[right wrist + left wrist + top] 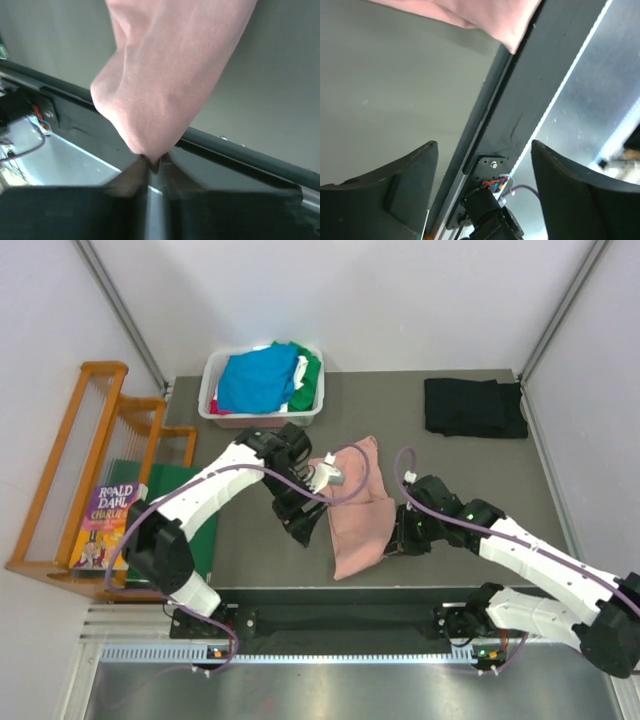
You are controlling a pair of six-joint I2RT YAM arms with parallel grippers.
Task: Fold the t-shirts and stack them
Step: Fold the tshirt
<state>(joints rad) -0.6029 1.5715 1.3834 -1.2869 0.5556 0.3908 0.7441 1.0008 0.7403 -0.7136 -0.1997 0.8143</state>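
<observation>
A dusty-pink t-shirt point(355, 508) lies rumpled in the middle of the table, its near corner reaching the front edge. My right gripper point(398, 540) is at the shirt's right side, shut on a bunched fold of the pink cloth point(170, 65) that is pinched at the fingertips point(155, 162). My left gripper point(308, 528) hovers just left of the shirt, open and holding nothing point(485, 145); the pink cloth point(470, 12) lies beyond its fingers. A folded black t-shirt point(475, 408) rests at the back right. Blue, green, white and red shirts fill a white basket point(215, 400).
A wooden rack point(95, 470) stands off the table's left side, with a Roald Dahl book point(105, 525) and a dark-green board point(175, 490) beside it. The table's dark front rail point(330, 595) and the arm bases run along the near edge.
</observation>
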